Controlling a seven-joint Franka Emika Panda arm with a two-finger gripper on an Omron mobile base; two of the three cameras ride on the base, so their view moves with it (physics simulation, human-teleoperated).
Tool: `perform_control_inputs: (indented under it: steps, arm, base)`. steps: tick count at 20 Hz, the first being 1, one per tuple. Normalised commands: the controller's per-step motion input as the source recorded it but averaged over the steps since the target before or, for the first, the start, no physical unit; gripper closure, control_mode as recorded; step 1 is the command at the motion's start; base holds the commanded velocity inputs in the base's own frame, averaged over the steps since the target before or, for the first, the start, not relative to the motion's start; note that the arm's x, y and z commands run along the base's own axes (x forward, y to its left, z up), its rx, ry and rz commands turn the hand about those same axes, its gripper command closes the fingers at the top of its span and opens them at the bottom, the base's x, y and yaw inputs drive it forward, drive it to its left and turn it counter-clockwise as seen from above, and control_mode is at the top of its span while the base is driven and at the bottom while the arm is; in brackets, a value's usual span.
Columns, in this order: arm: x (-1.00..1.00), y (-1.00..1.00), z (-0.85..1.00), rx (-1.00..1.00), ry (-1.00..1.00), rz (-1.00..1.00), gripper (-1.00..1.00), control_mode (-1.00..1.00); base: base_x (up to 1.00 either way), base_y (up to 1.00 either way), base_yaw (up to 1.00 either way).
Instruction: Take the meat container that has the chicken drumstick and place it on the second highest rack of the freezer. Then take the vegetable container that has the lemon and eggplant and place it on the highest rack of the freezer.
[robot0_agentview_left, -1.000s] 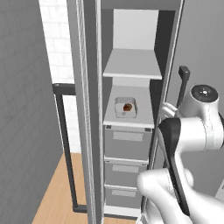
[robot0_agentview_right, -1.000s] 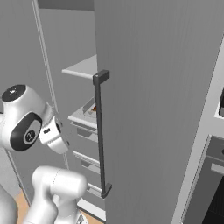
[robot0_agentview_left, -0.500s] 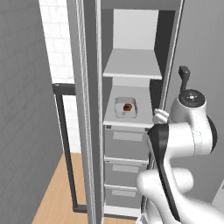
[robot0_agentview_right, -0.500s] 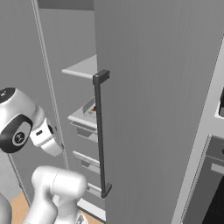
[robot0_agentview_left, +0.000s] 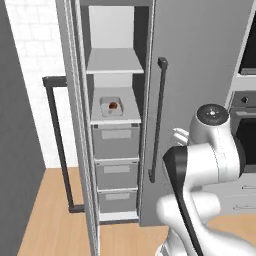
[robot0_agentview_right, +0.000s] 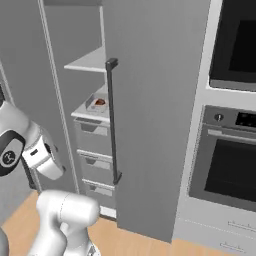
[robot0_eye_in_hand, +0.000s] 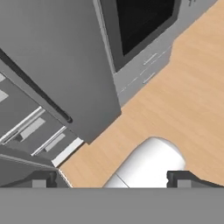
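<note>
The freezer (robot0_agentview_left: 120, 125) stands open with two white shelves. The highest rack (robot0_agentview_left: 115, 62) lies bare. On the lower shelf (robot0_agentview_left: 116, 116) sits a meat container (robot0_agentview_left: 113, 106), the chicken drumstick (robot0_agentview_left: 113, 105) at its centre, drawers at 6 o'clock.

**Looking down past the open freezer to the wooden floor**

The closed door beside the freezer, a grey panel with a long dark bar handle (robot0_eye_in_hand: 37, 89), crosses the upper left. Left of the door, grey drawers (robot0_eye_in_hand: 30, 127) show. Right of it stands the black oven (robot0_eye_in_hand: 140, 22). Below it spreads the wooden floor (robot0_eye_in_hand: 183, 96). The gripper (robot0_eye_in_hand: 112, 178) fingertips stand wide apart.
</note>
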Motion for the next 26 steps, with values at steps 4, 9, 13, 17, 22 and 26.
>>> perform_control_inputs:
  steps: [4, 9, 13, 17, 22, 26]
  arm:
    - [0.00, 0.00, 0.00, 0.00, 0.00, 0.00, -1.00, 1.00]
    - [0.00, 0.00, 0.00, 0.00, 0.00, 0.00, -1.00, 1.00]
    - [0.00, 0.00, 0.00, 0.00, 0.00, 0.00, -1.00, 1.00]
    - [0.00, 0.00, 0.00, 0.00, 0.00, 0.00, -1.00, 1.00]
    - [0.00, 0.00, 0.00, 0.00, 0.00, 0.00, -1.00, 1.00]
    - [0.00, 0.00, 0.00, 0.00, 0.00, 0.00, -1.00, 1.00]
  base:
    - [-0.43, -0.56, -0.62]
    - [-0.02, -0.93, -0.36]
    - [0.17, -1.00, -0.11]
    - [0.52, -1.00, -0.08]
    - [0.65, -0.97, -0.02]
    - [0.76, -0.99, 0.00]
